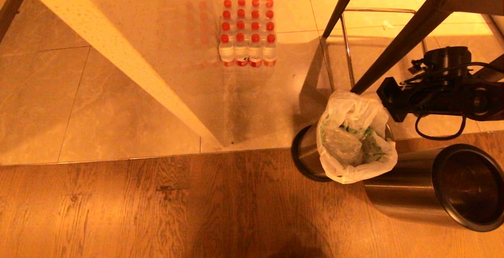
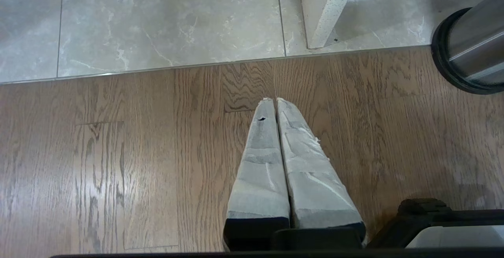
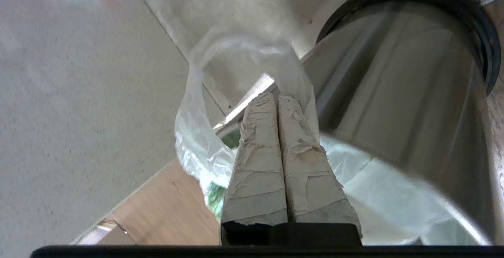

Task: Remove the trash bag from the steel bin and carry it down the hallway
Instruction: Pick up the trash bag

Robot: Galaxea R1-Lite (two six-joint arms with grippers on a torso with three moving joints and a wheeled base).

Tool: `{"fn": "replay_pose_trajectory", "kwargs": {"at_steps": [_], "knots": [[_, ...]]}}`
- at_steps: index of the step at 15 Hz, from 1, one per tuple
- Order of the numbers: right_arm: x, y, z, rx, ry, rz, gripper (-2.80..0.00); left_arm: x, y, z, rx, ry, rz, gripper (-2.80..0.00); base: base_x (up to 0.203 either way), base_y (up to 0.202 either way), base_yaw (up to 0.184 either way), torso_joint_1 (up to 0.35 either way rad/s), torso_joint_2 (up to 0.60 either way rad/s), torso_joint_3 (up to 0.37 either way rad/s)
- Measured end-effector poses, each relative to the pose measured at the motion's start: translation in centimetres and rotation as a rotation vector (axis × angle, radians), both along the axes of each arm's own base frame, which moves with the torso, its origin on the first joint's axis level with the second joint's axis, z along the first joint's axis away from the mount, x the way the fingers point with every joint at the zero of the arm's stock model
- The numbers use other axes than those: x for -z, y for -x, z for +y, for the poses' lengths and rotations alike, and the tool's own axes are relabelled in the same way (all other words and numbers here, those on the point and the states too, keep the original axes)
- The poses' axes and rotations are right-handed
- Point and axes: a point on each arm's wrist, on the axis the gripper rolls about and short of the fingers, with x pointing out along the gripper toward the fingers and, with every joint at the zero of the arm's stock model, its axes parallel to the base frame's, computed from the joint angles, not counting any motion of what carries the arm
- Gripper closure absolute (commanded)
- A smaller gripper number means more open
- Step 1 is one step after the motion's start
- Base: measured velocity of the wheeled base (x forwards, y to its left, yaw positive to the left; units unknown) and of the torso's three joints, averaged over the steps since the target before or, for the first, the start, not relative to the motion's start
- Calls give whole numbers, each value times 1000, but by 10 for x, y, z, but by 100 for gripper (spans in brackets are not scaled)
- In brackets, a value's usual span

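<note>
the right gripper (image 3: 277, 98) is clenched on a fold of the thin white crinkly trash bag with green print (image 1: 356, 140), at the bag's two o'clock rim. the bag bulges out of the upright brushed steel bin (image 1: 305, 153), which stands where the wooden floor (image 1: 157, 210) meets the grey marbled tiles (image 1: 98, 104). a second steel bin (image 1: 441, 189) stands upright at four o'clock. red-capped water bottles (image 1: 248, 33) stand at eleven o'clock. the left gripper (image 2: 275, 101) hangs clenched and empty over the wood.

Warm amber light floods the head view; glare streaks the tiles (image 1: 252, 104) toward twelve o'clock; the steel bin (image 3: 413, 92) blurs close to the right wrist.
</note>
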Motion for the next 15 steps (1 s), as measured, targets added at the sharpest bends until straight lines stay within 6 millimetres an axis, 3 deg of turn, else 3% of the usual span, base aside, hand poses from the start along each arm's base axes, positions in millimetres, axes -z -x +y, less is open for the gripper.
{"fn": "replay_pose_trajectory", "kwargs": {"at_steps": [15], "knots": [[17,61,45,-124,160,253,0,0,0,0,0,0,-1,0,0,0,0,0,0,0]]}}
